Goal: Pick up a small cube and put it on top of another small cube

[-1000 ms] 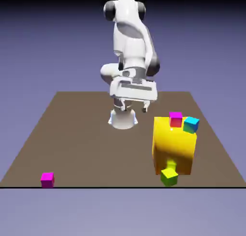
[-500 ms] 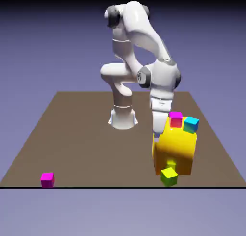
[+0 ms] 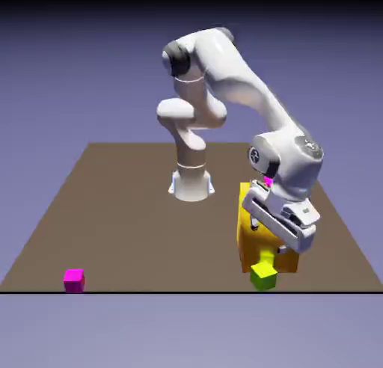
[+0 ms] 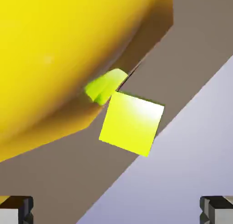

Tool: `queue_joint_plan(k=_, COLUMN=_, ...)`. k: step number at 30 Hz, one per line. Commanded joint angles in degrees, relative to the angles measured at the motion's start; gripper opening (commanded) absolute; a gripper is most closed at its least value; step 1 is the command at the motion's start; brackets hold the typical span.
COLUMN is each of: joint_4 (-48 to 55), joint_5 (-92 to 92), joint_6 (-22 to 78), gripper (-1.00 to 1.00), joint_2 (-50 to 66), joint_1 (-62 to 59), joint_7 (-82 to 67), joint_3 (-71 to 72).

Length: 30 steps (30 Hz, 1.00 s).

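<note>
Hovering at the lower right of the exterior view, the white two-finger gripper point(image 3: 268, 238) stands wide open with nothing between its fingertips. Below it, the small lime-green cube point(image 3: 263, 276) sits at the table's near edge, just in front of the big glossy yellow block point(image 3: 250, 247). A small magenta cube point(image 3: 74, 280) lies at the lower left, on the brown table point(image 3: 142, 224).

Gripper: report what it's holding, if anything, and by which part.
Nothing is held. In the hand view the gripper stands open, its fingertips wide apart, with the lime-green cube beyond them, untouched.
</note>
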<state>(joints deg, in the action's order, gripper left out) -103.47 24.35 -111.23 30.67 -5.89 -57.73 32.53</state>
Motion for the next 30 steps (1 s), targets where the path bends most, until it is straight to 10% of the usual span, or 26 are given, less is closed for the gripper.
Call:
queue_joint_plan(k=1, joint_4=1.4, joint_5=0.6, joint_6=1.6, gripper=0.0, joint_2=1.6, joint_1=-0.2, joint_7=-2.5, joint_3=0.8)
queue_joint_plan(k=23, joint_4=32.9, joint_5=13.9, joint_6=35.9, gripper=0.0, joint_2=36.2, joint_1=-3.8, joint_7=-57.3, joint_3=18.6)
queue_joint_plan(k=30, joint_4=23.3, joint_5=16.2, joint_6=28.2, gripper=0.0, joint_2=37.8, joint_1=-8.0, joint_7=-55.8, joint_3=17.8)
